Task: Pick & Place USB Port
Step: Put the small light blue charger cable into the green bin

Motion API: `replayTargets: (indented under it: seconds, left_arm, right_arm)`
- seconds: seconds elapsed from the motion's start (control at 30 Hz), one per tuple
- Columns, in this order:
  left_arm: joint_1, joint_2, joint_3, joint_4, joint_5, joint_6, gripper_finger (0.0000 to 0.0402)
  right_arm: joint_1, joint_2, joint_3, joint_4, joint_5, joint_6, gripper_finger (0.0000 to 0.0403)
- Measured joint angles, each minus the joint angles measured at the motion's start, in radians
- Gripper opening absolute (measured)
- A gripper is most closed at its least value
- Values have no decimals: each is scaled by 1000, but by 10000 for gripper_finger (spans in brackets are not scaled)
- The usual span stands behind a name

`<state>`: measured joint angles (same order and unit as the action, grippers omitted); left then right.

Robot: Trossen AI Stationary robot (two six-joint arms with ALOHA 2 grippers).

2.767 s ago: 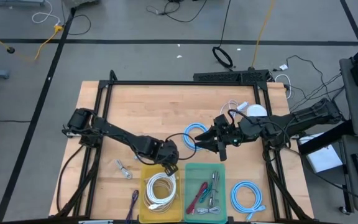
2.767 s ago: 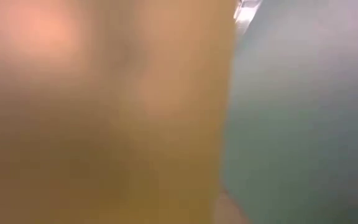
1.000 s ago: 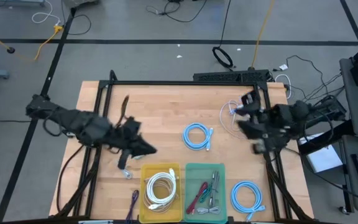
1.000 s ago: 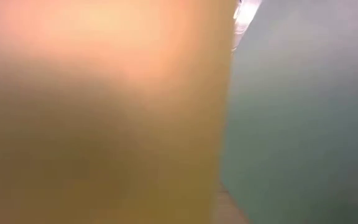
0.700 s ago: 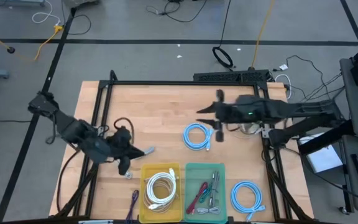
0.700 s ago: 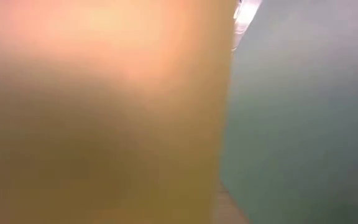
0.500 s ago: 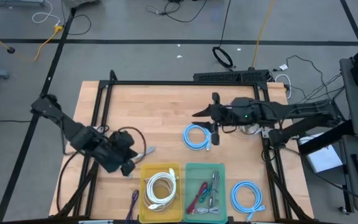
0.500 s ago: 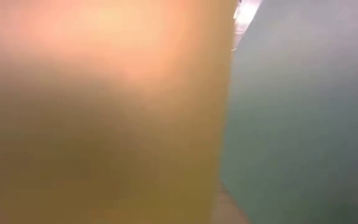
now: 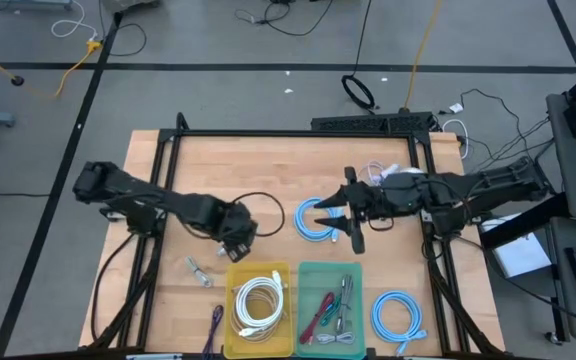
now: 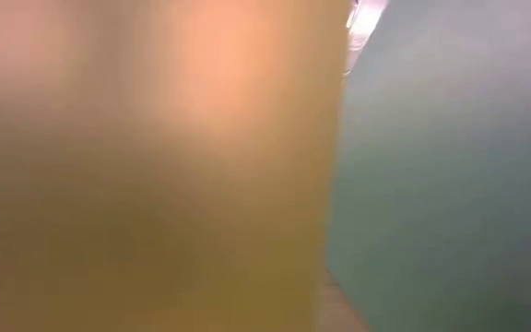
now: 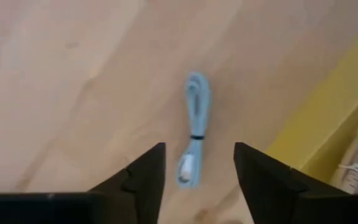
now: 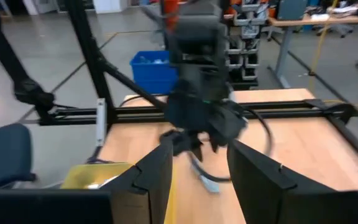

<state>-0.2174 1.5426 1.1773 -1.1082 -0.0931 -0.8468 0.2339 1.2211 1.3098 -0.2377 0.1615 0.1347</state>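
Wooden table (image 9: 268, 170) carried the small USB cable (image 11: 194, 127) left of the yellow bin (image 9: 258, 305), below my left gripper (image 11: 196, 163)'s spread, empty fingers, so an off-centre closing could have nudged it away

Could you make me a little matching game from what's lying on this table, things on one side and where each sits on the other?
Things:
1. white cable coil
2. red and grey cables
3. small bundled cable
4. loose blue coil

Places:
A. in the green bin
B. on bare wood, right of the green bin
C. in the yellow bin
D. on bare wood, below the left tool

Pairs: 1-C, 2-A, 3-D, 4-B
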Motion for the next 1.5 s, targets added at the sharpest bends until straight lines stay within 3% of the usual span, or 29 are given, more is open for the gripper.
replayTargets:
  seconds: [0.1,0.3,0.53,1.0,1.13,1.3,1.5]
  left_arm:
    - [31,33,-29,85,74,67,212]
    - [34,78,-70,109,68,111,216]
    - [39,83,-141,132,93,108,216]
    - [39,83,-302,329,167,32,213]
    - [39,79,-336,333,131,-10,158]
    - [41,77,-363,386,117,-20,25]
    - [59,50,-307,433,67,-75,22]
  right_arm:
    - [30,-5,0,-16,3,27,149]
    - [101,-24,0,-60,54,66,149]
    - [155,-24,0,-60,129,80,149]
    - [163,-25,0,-53,130,124,143]
    - [163,-25,0,-31,130,127,140]
    - [163,-25,0,-15,127,138,139]
    - [163,-25,0,-17,131,196,139]
